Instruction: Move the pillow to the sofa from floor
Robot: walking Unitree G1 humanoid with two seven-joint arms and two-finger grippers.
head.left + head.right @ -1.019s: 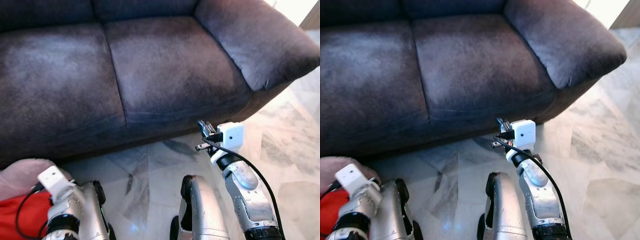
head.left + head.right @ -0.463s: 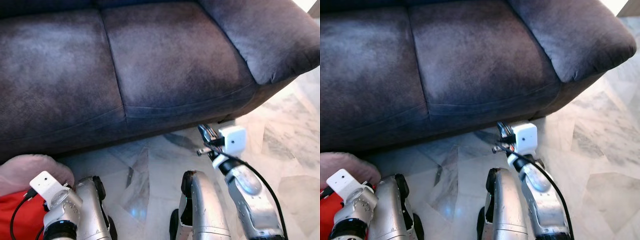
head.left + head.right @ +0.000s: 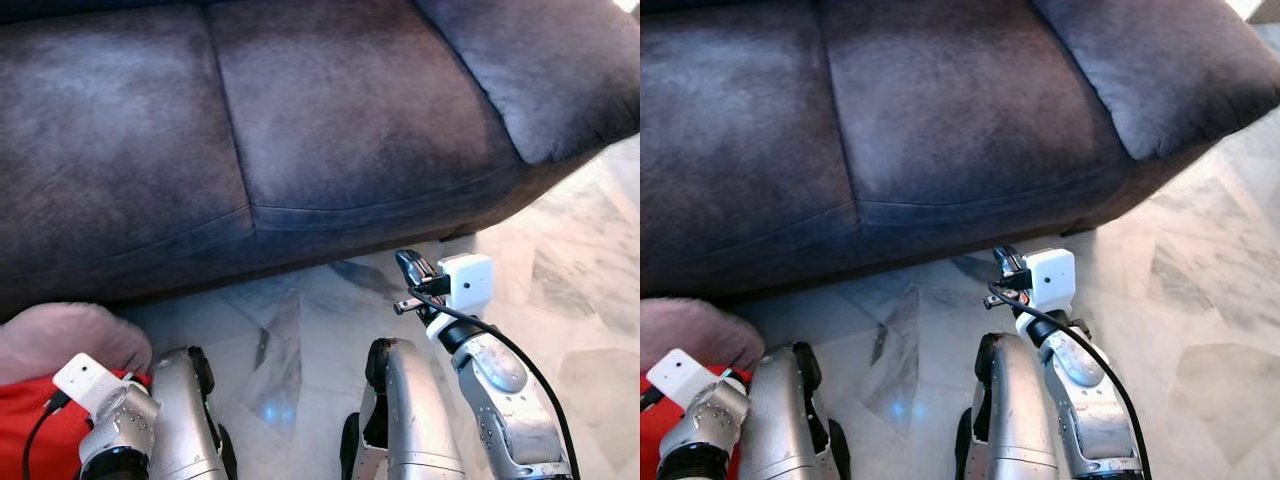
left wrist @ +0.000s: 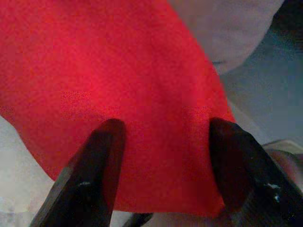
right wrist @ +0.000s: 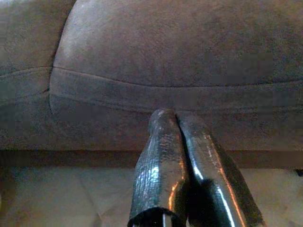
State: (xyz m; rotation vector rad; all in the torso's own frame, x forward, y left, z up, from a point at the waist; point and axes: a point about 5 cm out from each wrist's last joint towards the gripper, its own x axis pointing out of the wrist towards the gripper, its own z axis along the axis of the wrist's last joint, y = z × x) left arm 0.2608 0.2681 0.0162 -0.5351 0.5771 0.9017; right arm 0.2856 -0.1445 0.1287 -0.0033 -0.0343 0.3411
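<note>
Reaching down to the red pillow (image 4: pixel 118 94) on the floor (image 3: pixel 300 340).
Left end effector (image 4: pixel 163 142) is spreading wide over it; right end effector (image 5: pixel 177 125) is pressing closed near the sofa (image 3: pixel 300 130).

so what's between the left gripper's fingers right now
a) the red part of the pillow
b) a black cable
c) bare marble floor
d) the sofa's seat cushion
a, in the left wrist view the left gripper has its two black fingers spread apart over the red fabric of the pillow, not closed on it.
</note>
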